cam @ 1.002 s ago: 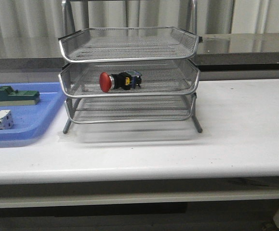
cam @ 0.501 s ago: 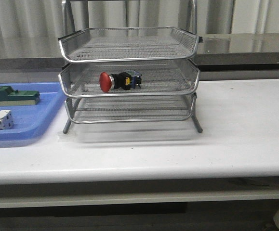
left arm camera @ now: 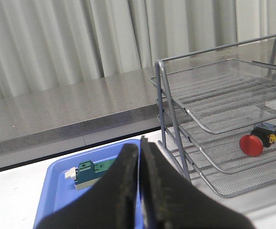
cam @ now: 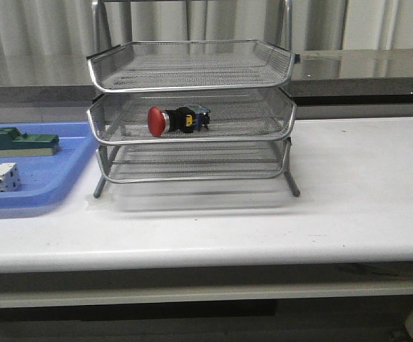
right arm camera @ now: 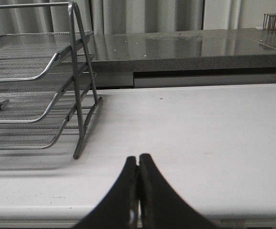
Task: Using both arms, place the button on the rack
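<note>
Your left hand (left arm camera: 138,191) and right hand (right arm camera: 138,193) are both pressed together, holding nothing, clear of the rack (cam: 192,114). The button (cam: 177,120) lies in its middle tier. Placement looks finished; nothing seems left but parking the arms.

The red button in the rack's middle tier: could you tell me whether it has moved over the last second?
No. The button lies at the same spot in the middle tier of the rack.

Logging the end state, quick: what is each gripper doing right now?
Left gripper: closed, holding nothing.
Right gripper: closed, holding nothing.
</note>
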Action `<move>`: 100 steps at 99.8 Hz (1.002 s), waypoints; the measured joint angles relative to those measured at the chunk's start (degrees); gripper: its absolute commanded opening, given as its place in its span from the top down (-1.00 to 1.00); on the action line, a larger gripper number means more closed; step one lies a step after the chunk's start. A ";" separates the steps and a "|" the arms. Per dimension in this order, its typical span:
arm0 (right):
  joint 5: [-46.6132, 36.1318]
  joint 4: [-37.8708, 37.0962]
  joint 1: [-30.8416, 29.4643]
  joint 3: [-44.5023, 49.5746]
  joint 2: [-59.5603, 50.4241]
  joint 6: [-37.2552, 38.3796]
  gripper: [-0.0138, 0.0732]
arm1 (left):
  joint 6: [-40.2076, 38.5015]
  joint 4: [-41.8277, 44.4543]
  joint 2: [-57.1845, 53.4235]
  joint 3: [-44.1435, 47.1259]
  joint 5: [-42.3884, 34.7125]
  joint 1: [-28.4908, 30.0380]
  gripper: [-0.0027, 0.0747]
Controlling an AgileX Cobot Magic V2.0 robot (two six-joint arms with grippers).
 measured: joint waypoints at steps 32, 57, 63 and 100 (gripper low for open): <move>0.00 0.00 0.00 0.00 0.00 0.00 0.83 | -11.32 6.35 -0.90 2.02 0.00 3.34 0.92; 0.00 0.00 0.00 0.00 0.00 0.00 0.83 | -18.53 10.94 -8.01 6.87 0.00 6.86 0.92; 0.00 0.00 0.00 0.00 0.00 0.00 0.83 | -18.74 10.97 -10.25 8.24 0.00 7.22 0.92; 0.00 0.00 0.00 0.00 0.00 0.00 0.83 | -19.07 10.75 -19.98 14.59 0.02 7.47 0.92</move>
